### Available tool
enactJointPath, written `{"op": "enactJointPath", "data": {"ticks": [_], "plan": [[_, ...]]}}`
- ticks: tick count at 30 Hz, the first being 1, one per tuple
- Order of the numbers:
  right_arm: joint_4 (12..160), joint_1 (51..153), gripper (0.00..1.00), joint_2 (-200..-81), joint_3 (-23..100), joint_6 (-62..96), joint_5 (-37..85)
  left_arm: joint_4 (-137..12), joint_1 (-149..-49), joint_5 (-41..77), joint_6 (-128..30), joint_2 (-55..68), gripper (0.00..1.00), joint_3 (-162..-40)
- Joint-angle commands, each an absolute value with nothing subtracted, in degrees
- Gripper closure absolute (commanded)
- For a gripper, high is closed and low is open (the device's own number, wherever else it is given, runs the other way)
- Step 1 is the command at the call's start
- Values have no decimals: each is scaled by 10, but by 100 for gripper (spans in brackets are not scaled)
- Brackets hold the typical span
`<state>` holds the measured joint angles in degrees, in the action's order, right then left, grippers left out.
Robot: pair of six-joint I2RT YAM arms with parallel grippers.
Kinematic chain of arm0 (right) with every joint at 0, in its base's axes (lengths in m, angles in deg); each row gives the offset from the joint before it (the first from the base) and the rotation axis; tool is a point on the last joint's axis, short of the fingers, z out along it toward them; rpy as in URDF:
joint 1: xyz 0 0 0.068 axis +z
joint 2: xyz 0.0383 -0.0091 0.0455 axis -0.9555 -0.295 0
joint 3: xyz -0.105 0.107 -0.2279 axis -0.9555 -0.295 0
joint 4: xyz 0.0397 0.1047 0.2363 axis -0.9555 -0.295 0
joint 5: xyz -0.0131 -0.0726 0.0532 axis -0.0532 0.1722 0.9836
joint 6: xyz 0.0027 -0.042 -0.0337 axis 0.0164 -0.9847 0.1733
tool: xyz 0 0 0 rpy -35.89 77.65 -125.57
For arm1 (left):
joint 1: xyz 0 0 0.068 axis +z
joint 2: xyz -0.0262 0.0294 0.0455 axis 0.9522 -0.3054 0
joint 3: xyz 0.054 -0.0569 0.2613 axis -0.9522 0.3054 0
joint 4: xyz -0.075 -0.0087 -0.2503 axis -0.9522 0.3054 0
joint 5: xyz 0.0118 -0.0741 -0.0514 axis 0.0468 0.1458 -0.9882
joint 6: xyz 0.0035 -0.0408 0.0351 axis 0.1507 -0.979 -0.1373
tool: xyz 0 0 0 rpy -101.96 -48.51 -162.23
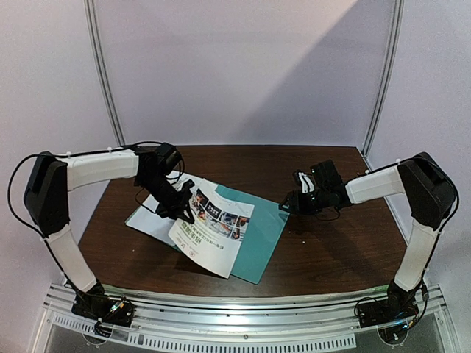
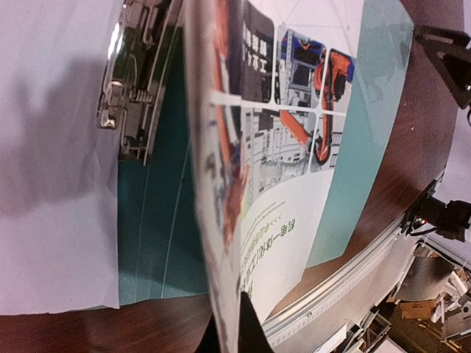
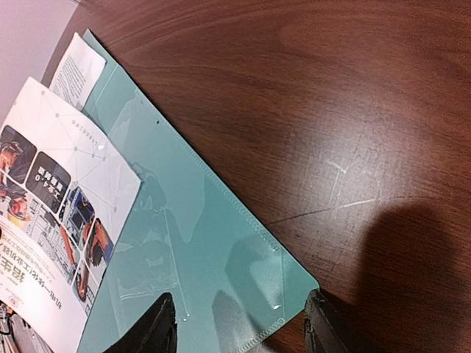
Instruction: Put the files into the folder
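– Overhead, where do the task's things lie?

– Thin teal-green plastic folder: flat on the dark wooden worktop. White paper sheet with colour photos and green lettering: raised at a slant across the folder, pinched at one edge by the left claw. Plain white text sheet: flat at the folder's left side. Right claw: beside the folder's far right corner.

– Left wrist view: what does the folder hold?

– Nothing secured, as far as can be judged. The small metal clip at the spine grips no sheet visibly. The plain sheet lies beside it, and the colour sheet stands edge-on, clamped between the left claw's fingers.

– Right wrist view?

– The right claw's fingers are apart and empty, above the folder's corner.

– Risks?

– Probably three. Held by one edge, the limp sheet may buckle or crease. Dragging it could shift the unheld folder or the plain sheet. A skewed release would leave it overhanging.
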<state>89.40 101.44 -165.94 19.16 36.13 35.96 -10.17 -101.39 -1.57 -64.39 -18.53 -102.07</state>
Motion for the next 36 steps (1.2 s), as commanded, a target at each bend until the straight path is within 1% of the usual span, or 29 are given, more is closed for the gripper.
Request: {"op": "enactJointPath", "data": {"ticks": [1,21,31,36], "plan": [[884,1018,42,-1679,196,369,371,-113,-1011,-14,-620,-203,100,-1021],[876,1018,44,-1682,202,369,374,-157,-1044,-42,-622,-265,100,-1052],[872,1018,45,-1683,205,367,374,-160,-1065,-46,-616,-304,100,-1088],[872,1018,45,-1686,207,367,375,-138,-1071,-40,-597,-337,100,-1128]]}}
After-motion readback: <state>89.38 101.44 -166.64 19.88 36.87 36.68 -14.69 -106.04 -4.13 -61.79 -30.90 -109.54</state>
